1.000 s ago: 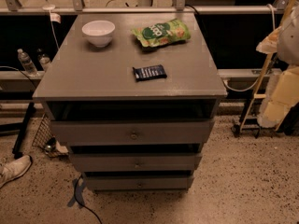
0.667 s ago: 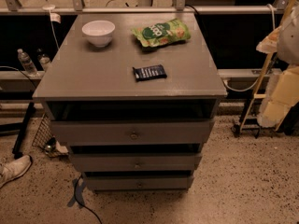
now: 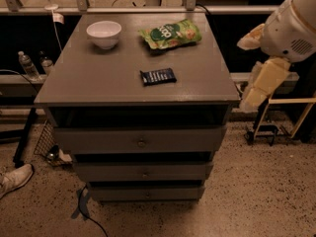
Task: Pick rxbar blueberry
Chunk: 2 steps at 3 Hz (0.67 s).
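Note:
The rxbar blueberry is a small flat dark navy bar with pale lettering. It lies flat near the middle of the grey cabinet top, a little toward the front. My gripper hangs pointing down off the cabinet's right side, beyond the top's right edge and well apart from the bar. It holds nothing that I can see. The white arm rises above it at the upper right.
A white bowl stands at the back left of the top. A green crinkly snack bag lies at the back right. The cabinet has several drawers below. Bottles and a shoe are on the left, and a stand is on the right.
The arm and gripper have moved left, closer to the cabinet's right edge. The bar, bowl and bag have not moved.

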Each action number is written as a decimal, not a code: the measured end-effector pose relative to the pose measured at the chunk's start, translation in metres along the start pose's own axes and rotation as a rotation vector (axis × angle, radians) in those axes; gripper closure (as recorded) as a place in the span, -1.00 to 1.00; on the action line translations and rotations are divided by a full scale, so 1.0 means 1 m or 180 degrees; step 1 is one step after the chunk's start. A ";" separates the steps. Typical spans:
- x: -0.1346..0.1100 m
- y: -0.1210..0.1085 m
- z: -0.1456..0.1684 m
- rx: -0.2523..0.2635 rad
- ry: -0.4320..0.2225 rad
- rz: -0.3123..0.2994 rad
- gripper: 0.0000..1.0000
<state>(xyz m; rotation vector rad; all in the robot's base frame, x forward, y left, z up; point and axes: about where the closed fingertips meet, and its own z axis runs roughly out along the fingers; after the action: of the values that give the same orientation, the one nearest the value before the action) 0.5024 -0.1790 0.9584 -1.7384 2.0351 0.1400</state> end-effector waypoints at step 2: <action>-0.062 -0.055 0.063 -0.0095 -0.0623 0.0041 -1.00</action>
<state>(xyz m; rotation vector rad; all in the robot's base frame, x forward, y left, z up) 0.5780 -0.1104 0.9389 -1.6594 1.9117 0.3329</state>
